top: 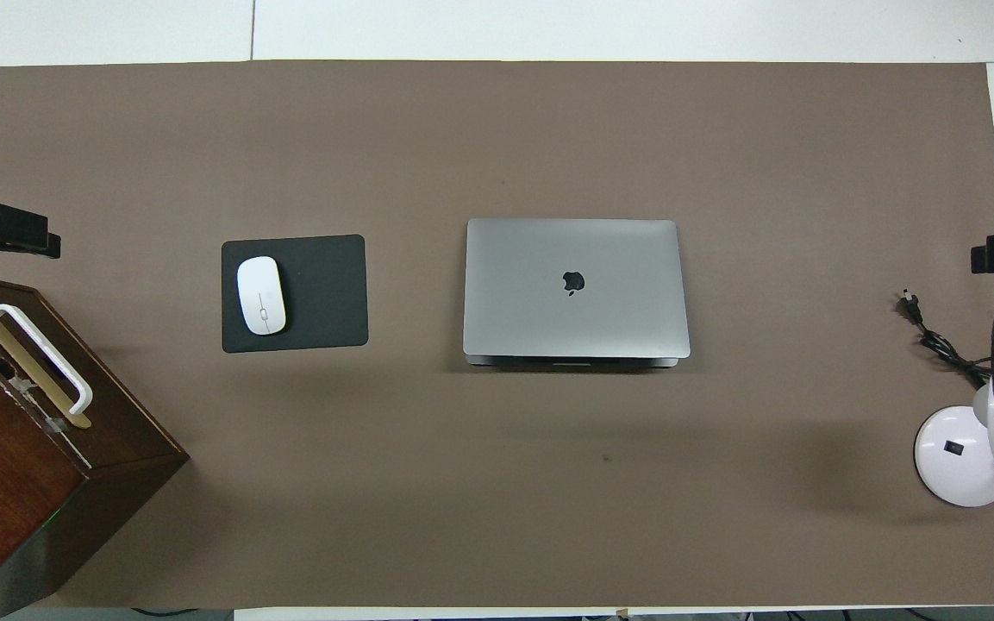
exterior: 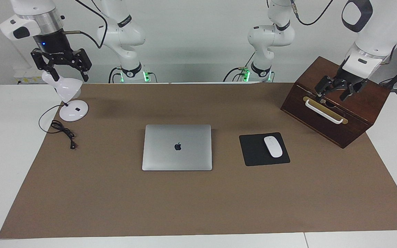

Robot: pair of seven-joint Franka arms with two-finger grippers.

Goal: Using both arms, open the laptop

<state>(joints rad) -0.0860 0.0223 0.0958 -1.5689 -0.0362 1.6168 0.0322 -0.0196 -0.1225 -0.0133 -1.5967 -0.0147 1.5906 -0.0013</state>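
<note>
From my remote station I find the laptop (exterior: 177, 147) shut and flat mid-tabletop (exterior: 198, 206), beside the mouse pad (exterior: 263, 149). Left tool (exterior: 334, 90) hangs spread over the wooden box (exterior: 336, 103). Right tool (exterior: 60, 63) hangs spread over the lamp (exterior: 68, 96). Overhead, both tools are cut off at the edges.

A black apple logo sits on the laptop (exterior: 177, 147) lid; seemingly no other readable markings.
</note>
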